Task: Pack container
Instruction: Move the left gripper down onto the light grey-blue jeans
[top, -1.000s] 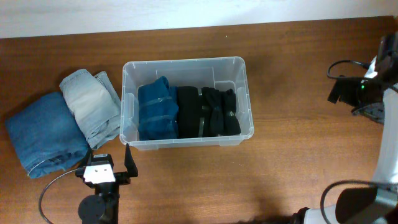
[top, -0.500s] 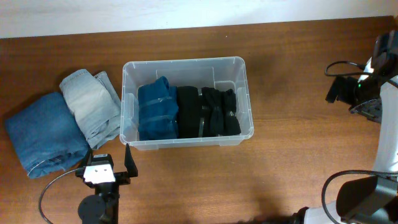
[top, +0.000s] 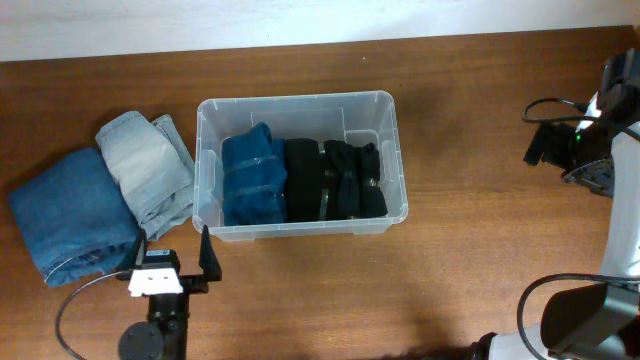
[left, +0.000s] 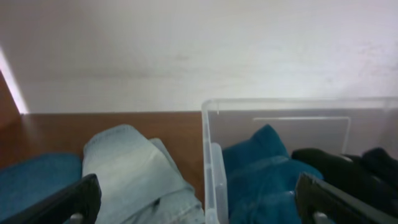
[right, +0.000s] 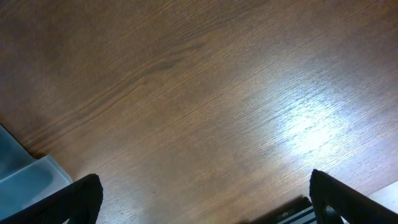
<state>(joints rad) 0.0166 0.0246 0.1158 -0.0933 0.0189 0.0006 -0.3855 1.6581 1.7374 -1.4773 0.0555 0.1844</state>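
The clear plastic container (top: 380, 105) stands mid-table and holds a folded teal garment (top: 252, 185) and black garments (top: 335, 180). The left wrist view shows the container's far left corner (left: 214, 168). Folded light-blue jeans (top: 145, 170) and darker blue jeans (top: 70, 215) lie on the table left of it. My left gripper (top: 172, 255) is open and empty just in front of the container's front left corner; the left wrist view (left: 199, 199) shows the light jeans (left: 137, 174) between its fingers. My right gripper (right: 202, 196) is open and empty above bare wood at the far right.
The right arm (top: 585, 140) and its cable sit at the table's right edge. A white wall (left: 199, 50) runs behind the table. A corner of the container (right: 22, 177) shows at the left of the right wrist view.
My left gripper has risen slightly. The right arm shifted a touch earlier and is now still.
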